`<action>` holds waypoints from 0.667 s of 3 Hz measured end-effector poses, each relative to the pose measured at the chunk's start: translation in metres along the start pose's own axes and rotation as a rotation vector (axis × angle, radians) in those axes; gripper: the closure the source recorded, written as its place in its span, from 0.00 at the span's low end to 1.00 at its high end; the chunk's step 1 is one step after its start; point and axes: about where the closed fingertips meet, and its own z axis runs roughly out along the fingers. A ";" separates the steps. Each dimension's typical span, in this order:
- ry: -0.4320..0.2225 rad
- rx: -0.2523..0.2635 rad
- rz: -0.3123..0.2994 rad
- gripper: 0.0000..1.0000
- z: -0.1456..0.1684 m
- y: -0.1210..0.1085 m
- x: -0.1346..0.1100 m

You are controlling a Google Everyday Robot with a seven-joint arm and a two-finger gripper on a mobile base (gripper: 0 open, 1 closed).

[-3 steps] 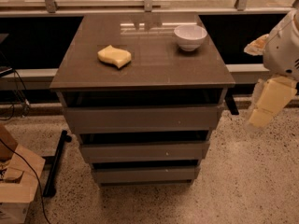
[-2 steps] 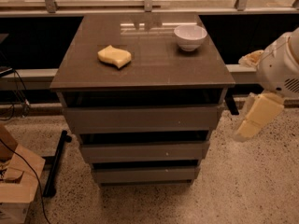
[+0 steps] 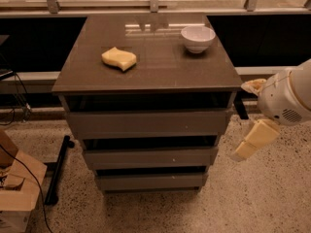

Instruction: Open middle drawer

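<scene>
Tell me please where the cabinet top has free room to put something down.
The cabinet top is bare along its front edge, between the sponge and the bowl, and left of the sponge. The bowl takes the back right corner. The gripper hangs right of the middle drawer.

jaws right of middle drawer (image 3: 150, 158); sponge (image 3: 119, 58) left of bowl (image 3: 198, 38).

Bench (image 3: 146, 74) top: dark grey-brown, glossy. Middle drawer (image 3: 146, 158): grey-brown w/ pale dot. Sponge (image 3: 119, 58), far left: yellow. Bowl (image 3: 198, 38), far right: white. Hand (image 3: 244, 150), right of bench: cream, on white arm (image 3: 286, 98). Floor (image 3: 262, 198): beige, dark-speckled.
</scene>
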 end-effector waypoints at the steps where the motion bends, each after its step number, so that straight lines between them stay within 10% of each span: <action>1: -0.044 -0.033 0.024 0.00 0.019 0.001 0.007; 2: -0.094 -0.073 0.074 0.00 0.051 -0.005 0.015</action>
